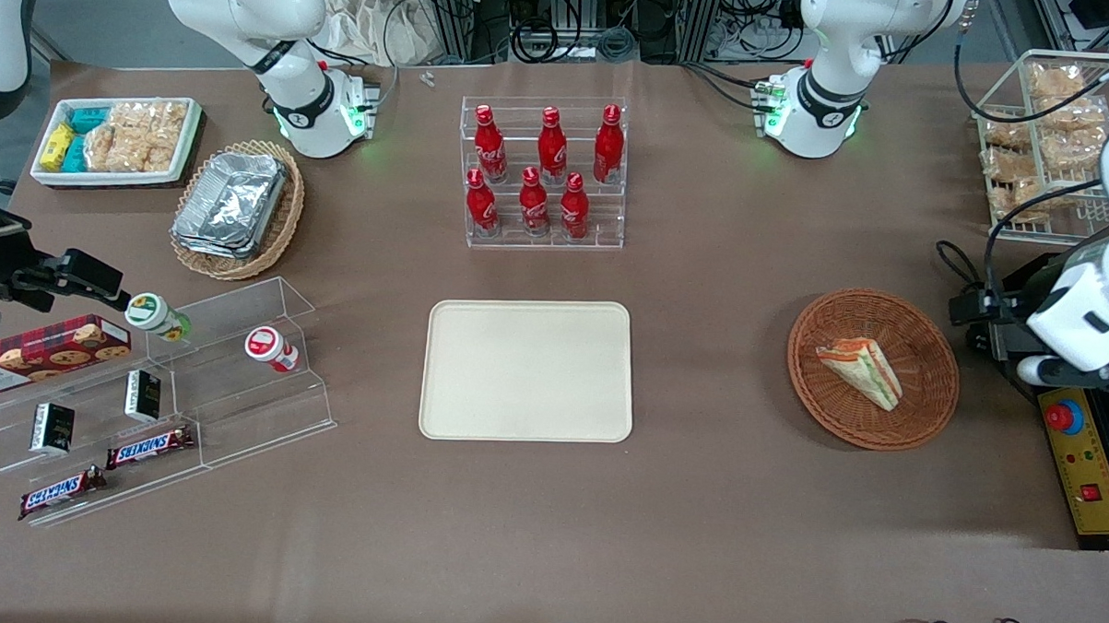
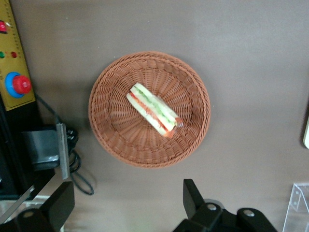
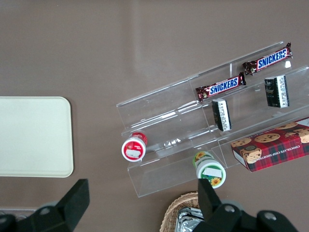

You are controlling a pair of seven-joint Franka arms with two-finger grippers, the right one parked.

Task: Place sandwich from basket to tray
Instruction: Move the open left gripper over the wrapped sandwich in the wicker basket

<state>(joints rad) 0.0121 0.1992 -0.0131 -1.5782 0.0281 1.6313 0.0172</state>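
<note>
One sandwich (image 1: 860, 371) lies on its side in the reddish-brown wicker basket (image 1: 923, 334), toward the working arm's end of the brown counter (image 1: 741, 502). Its green and orange-red filling shows plainly in the wrist view. Above the counter, high over the basket, the left pincer (image 2: 128, 203) hangs with its fingers (image 2: 193, 195) spread wide and nothing between them. Well apart from the basket, the cream tray (image 1: 527, 370) sits bare at the counter's middle.
</note>
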